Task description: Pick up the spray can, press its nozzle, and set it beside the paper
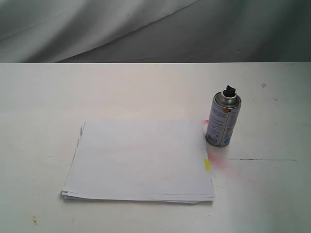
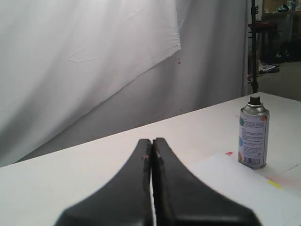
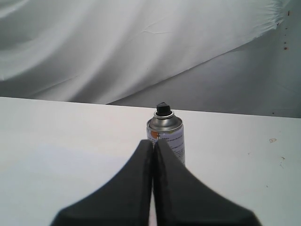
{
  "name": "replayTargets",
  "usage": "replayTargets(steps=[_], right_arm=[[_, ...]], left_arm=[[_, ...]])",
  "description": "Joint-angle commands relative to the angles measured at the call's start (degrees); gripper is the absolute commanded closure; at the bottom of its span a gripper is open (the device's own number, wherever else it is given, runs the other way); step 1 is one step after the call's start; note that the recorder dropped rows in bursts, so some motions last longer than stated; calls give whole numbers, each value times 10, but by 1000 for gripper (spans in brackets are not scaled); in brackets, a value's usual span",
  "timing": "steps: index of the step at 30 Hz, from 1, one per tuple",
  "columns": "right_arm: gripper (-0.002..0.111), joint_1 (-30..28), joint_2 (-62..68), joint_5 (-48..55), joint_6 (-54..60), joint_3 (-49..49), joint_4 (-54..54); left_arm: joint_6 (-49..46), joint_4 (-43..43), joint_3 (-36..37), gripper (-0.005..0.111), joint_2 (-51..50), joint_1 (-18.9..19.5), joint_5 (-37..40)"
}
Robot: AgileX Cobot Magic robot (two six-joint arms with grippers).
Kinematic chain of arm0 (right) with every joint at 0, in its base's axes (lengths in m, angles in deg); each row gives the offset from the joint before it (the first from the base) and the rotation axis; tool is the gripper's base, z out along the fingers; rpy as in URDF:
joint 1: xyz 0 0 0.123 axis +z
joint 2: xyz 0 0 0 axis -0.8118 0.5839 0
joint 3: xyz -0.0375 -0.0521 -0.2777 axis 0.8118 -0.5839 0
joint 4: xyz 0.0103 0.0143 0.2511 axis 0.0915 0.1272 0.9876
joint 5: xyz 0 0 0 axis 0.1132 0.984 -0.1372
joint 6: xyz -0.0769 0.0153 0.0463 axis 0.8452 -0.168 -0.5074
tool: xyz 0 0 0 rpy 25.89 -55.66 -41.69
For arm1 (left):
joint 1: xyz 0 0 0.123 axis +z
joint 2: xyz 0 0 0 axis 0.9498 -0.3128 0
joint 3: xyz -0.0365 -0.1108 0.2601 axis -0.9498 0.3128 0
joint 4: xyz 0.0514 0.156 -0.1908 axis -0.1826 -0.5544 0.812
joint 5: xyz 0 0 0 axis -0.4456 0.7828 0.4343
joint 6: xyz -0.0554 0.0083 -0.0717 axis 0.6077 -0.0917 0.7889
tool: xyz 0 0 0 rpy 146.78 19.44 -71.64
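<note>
While left tool [image 2: 152, 143] and right tool [image 3: 154, 143] sit closed, empty, small silver metal spray can [image 1: 223, 121] stands upright on white desk [image 1: 48, 97], just beside flat white paper stack [image 1: 141, 160], at its 2 o'clock.

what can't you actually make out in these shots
Label print on the spray can: too small and blurred in every view.
Can's base, right wrist view: hidden behind the shut right end effector.
Most of the paper, left wrist view: cut off by the frame edge and the left end effector.
Sheet count in the stack: edges too thin, exterior view.
Both arms: outside the exterior view.
</note>
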Motion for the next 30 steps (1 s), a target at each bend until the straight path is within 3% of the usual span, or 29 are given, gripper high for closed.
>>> replayTargets(steps=[1, 8, 16, 30], right_arm=[[108, -4, -4, -1, -1, -2, -3], [108, -4, -4, -1, -1, -2, -3], [108, -4, -4, -1, -1, -2, -3], [108, -4, -4, -1, -1, -2, -3]], left_arm=[[9, -2, 24, 107, 41, -4, 0], [9, -3, 46, 107, 73, -4, 14], [12, -3, 48, 107, 73, -4, 103], [13, -2, 48, 107, 73, -4, 109]])
